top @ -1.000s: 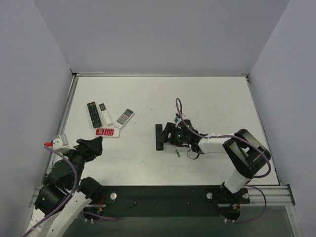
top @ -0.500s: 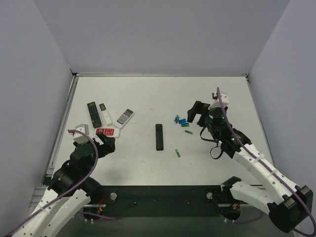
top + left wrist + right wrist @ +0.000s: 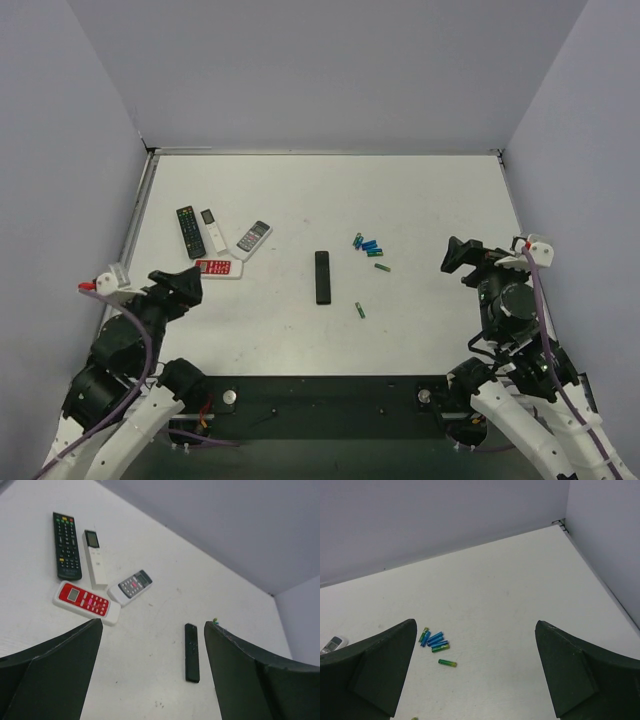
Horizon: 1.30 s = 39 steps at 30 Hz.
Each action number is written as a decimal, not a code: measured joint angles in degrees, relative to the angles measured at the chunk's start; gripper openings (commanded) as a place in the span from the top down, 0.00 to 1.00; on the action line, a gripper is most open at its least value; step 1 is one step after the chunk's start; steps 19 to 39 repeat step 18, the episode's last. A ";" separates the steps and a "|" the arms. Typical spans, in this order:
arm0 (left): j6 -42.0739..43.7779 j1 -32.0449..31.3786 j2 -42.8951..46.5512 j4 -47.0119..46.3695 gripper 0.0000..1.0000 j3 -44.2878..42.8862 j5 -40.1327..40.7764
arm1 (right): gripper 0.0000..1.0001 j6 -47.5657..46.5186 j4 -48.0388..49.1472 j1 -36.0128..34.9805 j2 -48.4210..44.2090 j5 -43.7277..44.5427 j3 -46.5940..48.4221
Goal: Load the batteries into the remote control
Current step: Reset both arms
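The slim black remote control (image 3: pixel 322 276) lies flat at the table's middle; it also shows in the left wrist view (image 3: pixel 192 652). A cluster of blue and green batteries (image 3: pixel 368 245) lies to its right, with single green cells nearby (image 3: pixel 382 267) (image 3: pixel 360 311). The cluster shows in the right wrist view (image 3: pixel 434 640). No orange-red battery and no separate cover piece shows. My left gripper (image 3: pixel 180 288) is open and empty at the near left. My right gripper (image 3: pixel 462 256) is open and empty at the near right, apart from the batteries.
At the left stand a black remote with coloured buttons (image 3: pixel 189 231), a narrow white remote (image 3: pixel 213 230), a grey-faced white remote (image 3: pixel 253 238) and a red-and-white remote (image 3: pixel 217 268). Grey walls enclose the table on three sides.
My right arm has pulled back from the remote control at the middle to the near right, leaving the remote closed and flat. My left arm shifted forward, then back to the near left.
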State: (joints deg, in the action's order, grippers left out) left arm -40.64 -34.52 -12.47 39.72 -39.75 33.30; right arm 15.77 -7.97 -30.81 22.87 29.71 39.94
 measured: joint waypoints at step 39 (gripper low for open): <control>3.85 0.00 12.17 2.19 0.05 -4.28 13.03 | 0.00 -6.47 -0.02 0.00 -0.55 3.58 -0.11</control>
